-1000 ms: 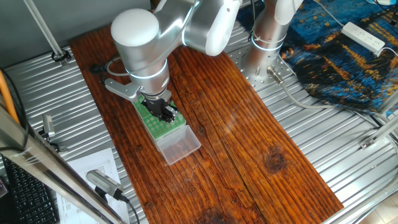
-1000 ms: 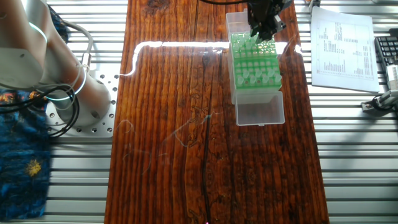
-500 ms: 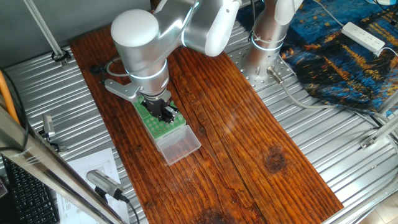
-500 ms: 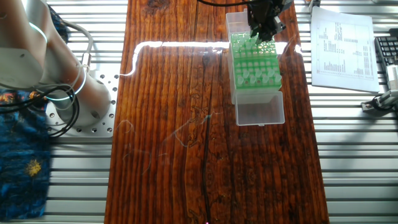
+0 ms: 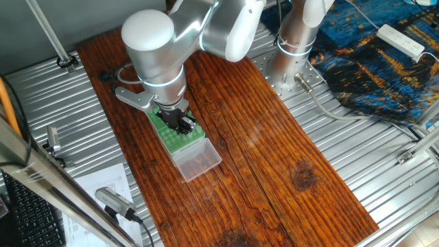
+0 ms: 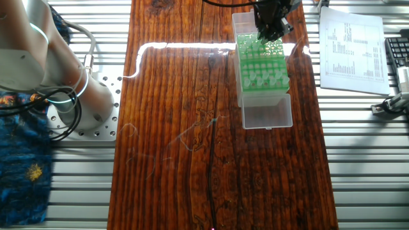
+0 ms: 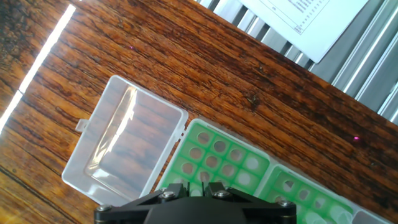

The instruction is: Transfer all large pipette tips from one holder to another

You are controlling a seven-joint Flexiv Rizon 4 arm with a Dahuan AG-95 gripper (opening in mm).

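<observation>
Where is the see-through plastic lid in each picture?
One fixed view: the clear lid lies left of centre, nearer the camera than the green rack.
The other fixed view: upper right, below the rack.
Hand view: left, left of the rack.
Shared landmark: the green rack.

Rack (image 6: 262, 70) on the wooden board (image 6: 179, 128), open lid (image 6: 267, 114) beside it, printed sheet (image 6: 353, 45) off the board.
</observation>
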